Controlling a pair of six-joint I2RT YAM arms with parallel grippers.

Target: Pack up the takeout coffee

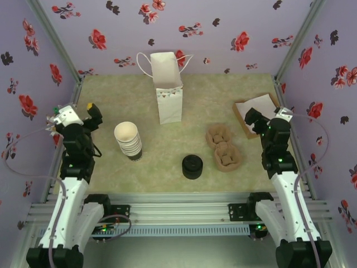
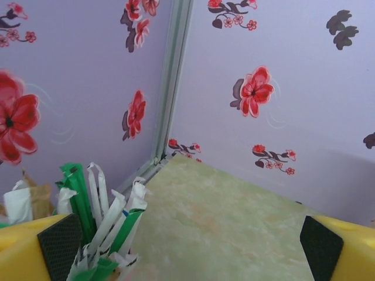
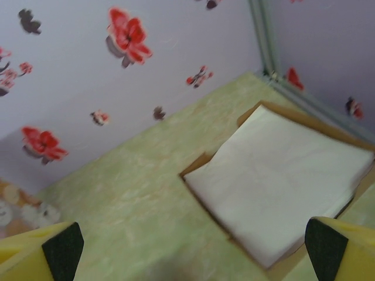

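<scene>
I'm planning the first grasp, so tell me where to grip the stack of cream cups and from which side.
Probably best from straight above: pinch the rim of the cup stack, one finger inside the open mouth, one outside. It stands upright and lidless, and its tapered walls could slip in a side squeeze. The left gripper, open, is the nearer one.

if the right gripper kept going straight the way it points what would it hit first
Hard to say. The stack of white napkins in its brown tray lies just ahead and below the open right gripper, but depth is unclear, so it might touch the napkins or the tray's near rim first, or pass over both.
</scene>
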